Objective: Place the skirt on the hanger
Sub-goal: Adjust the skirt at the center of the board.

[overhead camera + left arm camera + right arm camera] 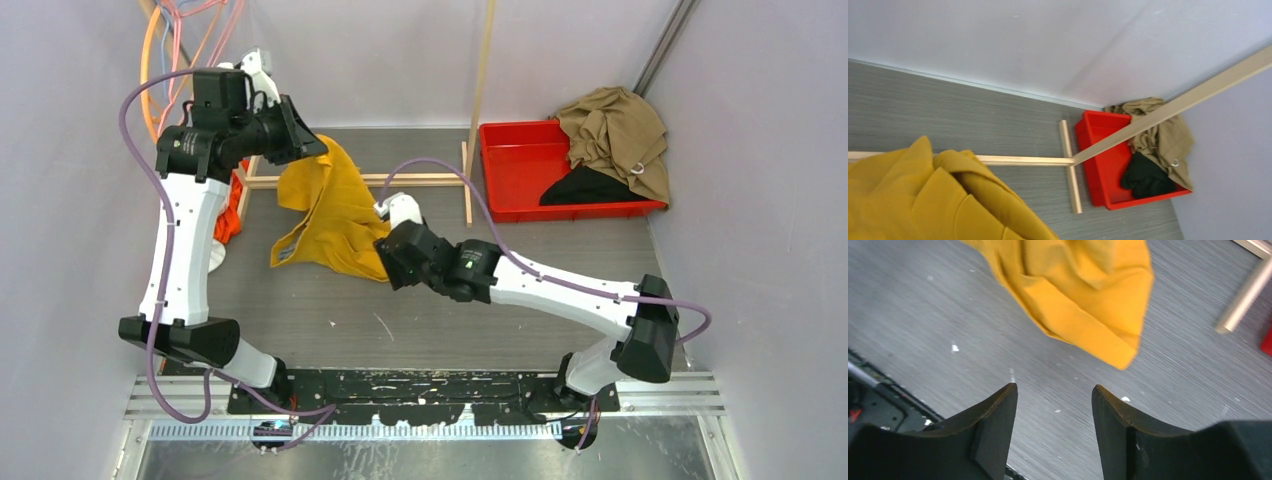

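One grey ribbed table (470,320) carries a light wooden rail frame (420,180) at far centre. The mustard-yellow fabric skirt (335,215) hangs left of centre above the table, its upper edge clamped in the left gripper (305,148), which is raised at far left. The right gripper (1053,388) sits just on the near side of the skirt's lower hem, jaws spread wide with nothing between them.

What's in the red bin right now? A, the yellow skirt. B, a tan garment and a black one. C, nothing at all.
B: the red bin holds a tan garment draped over its rim and a black garment beside it, while the yellow skirt is well outside it.
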